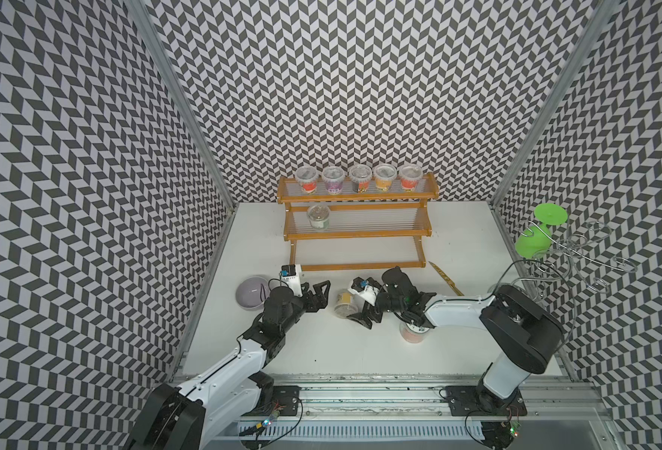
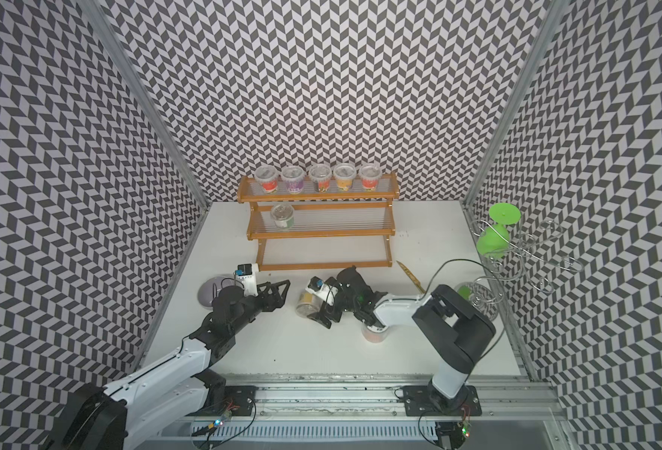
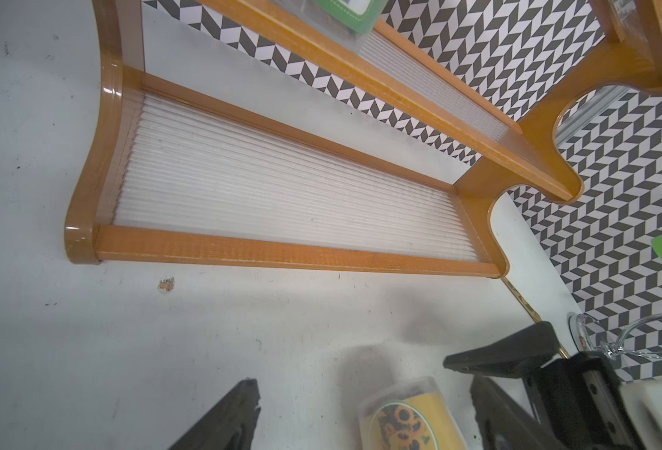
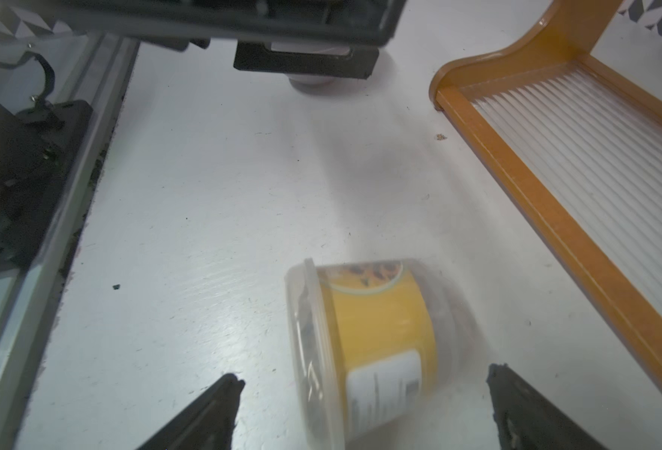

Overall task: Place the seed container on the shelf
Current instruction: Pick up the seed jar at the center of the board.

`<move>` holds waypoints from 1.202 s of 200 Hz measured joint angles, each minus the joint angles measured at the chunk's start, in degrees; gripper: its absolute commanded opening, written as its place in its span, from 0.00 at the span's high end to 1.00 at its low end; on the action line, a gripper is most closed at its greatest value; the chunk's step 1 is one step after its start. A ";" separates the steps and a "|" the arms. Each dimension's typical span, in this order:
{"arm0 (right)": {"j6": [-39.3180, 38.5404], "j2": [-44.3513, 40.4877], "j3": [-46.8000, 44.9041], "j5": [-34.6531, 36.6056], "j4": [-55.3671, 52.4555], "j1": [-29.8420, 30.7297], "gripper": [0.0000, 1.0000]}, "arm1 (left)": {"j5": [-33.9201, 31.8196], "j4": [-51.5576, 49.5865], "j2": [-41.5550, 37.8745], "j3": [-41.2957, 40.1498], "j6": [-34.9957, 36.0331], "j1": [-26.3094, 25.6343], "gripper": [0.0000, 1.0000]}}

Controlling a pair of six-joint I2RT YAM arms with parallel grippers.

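A seed container (image 4: 384, 311), a clear lidded tub with a yellow sunflower label, lies on its side on the white surface (image 4: 205, 195) just before the shelf's (image 4: 516, 187) lowest tier. The right claw (image 4: 366, 375) straddles it, fingers apart; the left claw (image 1: 323, 295) nearby also stands apart, empty. Closing squarely across the round body should stop it rolling.
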 measured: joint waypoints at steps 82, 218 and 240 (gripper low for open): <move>-6.29 9.40 9.97 -6.03 -6.62 -2.10 0.10 | 2.75 -3.89 -2.16 0.00 1.44 2.05 0.09; 16.98 -0.55 7.63 -19.78 -12.72 -8.55 0.36 | 7.76 -1.66 -8.35 0.00 9.07 2.43 0.08; 24.04 -4.39 7.63 -25.05 -12.68 -12.61 0.36 | 10.88 4.37 -11.74 -0.83 14.34 2.40 0.08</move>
